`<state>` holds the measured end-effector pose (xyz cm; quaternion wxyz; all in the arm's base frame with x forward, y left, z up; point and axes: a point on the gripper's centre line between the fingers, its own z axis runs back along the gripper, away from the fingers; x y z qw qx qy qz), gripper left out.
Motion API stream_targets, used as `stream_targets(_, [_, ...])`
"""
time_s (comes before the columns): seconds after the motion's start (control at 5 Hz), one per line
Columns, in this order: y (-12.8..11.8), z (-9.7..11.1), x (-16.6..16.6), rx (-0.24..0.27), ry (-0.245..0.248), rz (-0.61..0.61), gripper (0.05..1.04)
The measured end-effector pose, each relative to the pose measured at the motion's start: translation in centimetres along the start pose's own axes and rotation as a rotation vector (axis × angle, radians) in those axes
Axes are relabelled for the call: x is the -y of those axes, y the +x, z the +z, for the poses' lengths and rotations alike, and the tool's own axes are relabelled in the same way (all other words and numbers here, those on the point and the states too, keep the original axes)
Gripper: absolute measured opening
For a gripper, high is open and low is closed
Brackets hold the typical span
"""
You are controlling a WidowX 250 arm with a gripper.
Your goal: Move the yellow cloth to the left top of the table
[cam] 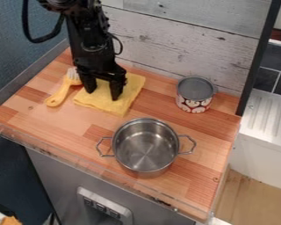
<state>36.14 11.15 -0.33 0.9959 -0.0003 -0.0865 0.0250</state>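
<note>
The yellow cloth lies flat on the wooden table, in its upper left part, to the right of a brush. Over the cloth hangs the black gripper, pointing down with its two fingers apart, the tips at or just above the cloth. No fold of cloth shows pinched between them. Part of the cloth's upper side is hidden behind the gripper.
A yellow-handled brush lies just left of the cloth. The steel pot stands at the front middle, with handles on both sides. A can stands at the back right, near the whitewashed board wall.
</note>
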Motion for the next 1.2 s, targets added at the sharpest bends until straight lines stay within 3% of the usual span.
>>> stream_targets(0.4, [2.5, -0.4, 0.8, 0.001, -0.004, -0.045, 1.0])
stream_targets(0.6, [2.4, -0.2, 1.1, -0.004, -0.02, -0.033, 1.0])
stream_targets(0.8, [2.7, 2.3, 1.6, -0.003, -0.024, -0.027, 0.998])
stream_targets(1.0, [3.8, 6.0, 1.9, 0.049, -0.031, -0.038, 0.998])
stream_targets(1.2, [3.4, 6.8, 2.1, 0.025, -0.029, -0.044, 0.998])
